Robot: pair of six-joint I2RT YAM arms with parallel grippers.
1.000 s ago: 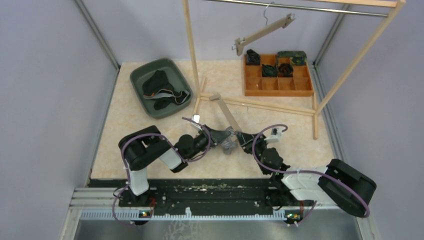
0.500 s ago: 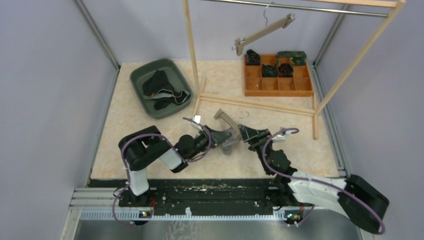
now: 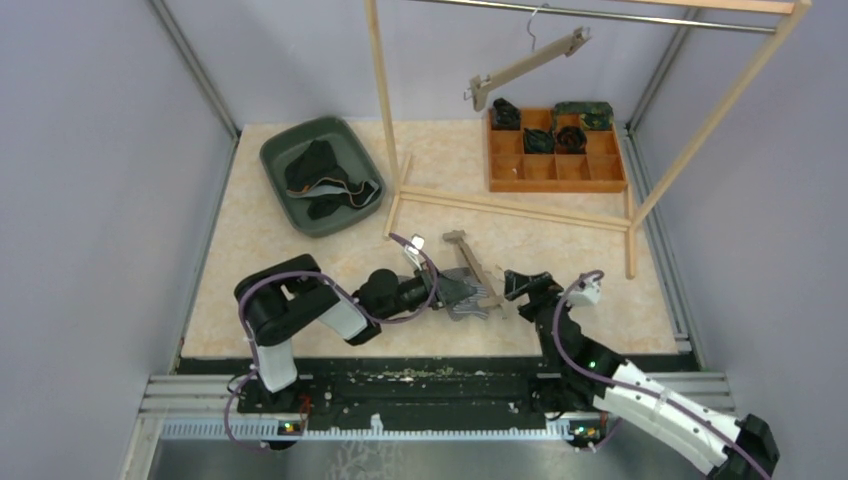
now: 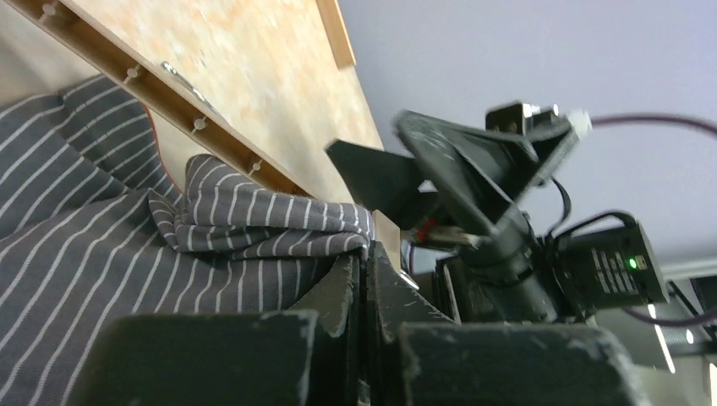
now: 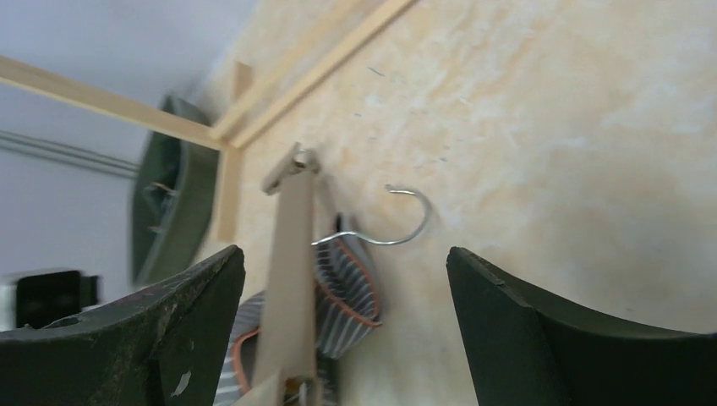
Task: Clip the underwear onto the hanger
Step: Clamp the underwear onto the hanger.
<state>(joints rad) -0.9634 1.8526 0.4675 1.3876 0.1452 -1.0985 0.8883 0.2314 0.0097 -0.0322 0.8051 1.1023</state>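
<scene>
Underwear (image 4: 127,254) pinched by left end effector (image 4: 362,262); right end effector (image 5: 342,258) spread wide.

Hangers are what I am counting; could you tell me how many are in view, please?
2. The tilted hanger hangs from the rail at the back; the other hanger is over the table by the striped underwear. None seems hidden.

From above you cannot tell whether the hanger (image 3: 470,265) grips the underwear (image 3: 462,303); that detail is too small. The left claw's (image 3: 445,290) tips are lost under the cloth there. Your left wrist view cuts the underwear at its left edge. Your right wrist view cuts the hanger's lower end at the bottom.
</scene>
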